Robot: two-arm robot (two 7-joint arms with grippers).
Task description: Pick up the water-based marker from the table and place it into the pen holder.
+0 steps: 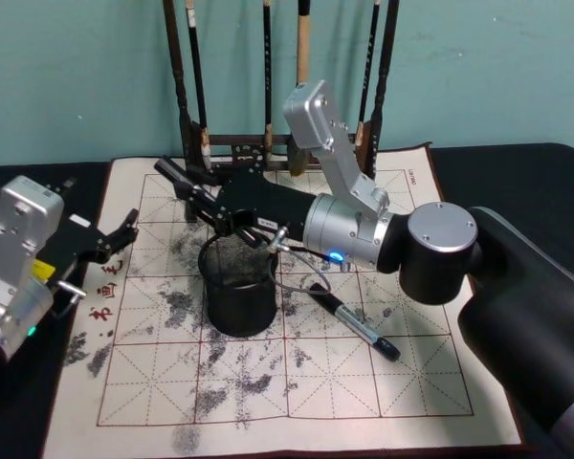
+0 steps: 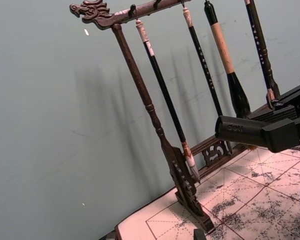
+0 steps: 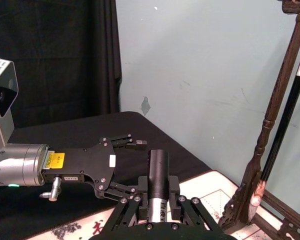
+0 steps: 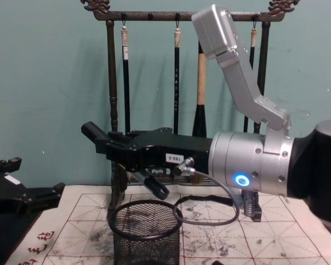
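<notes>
Right arm reaching across grid mat; right pincer clamping water-based marker, carrying it high enough to clear rim of pen holder below; marker held at a slant, so tip-down tilt probably needed before release; second pen lying on mat beside holder; left pincer idling, fingers spread, at left of surface, out of way.

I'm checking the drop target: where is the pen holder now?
Head view: the pen holder stands mid-mat, under the right gripper that holds the marker, with a pen lying to its right.
</notes>
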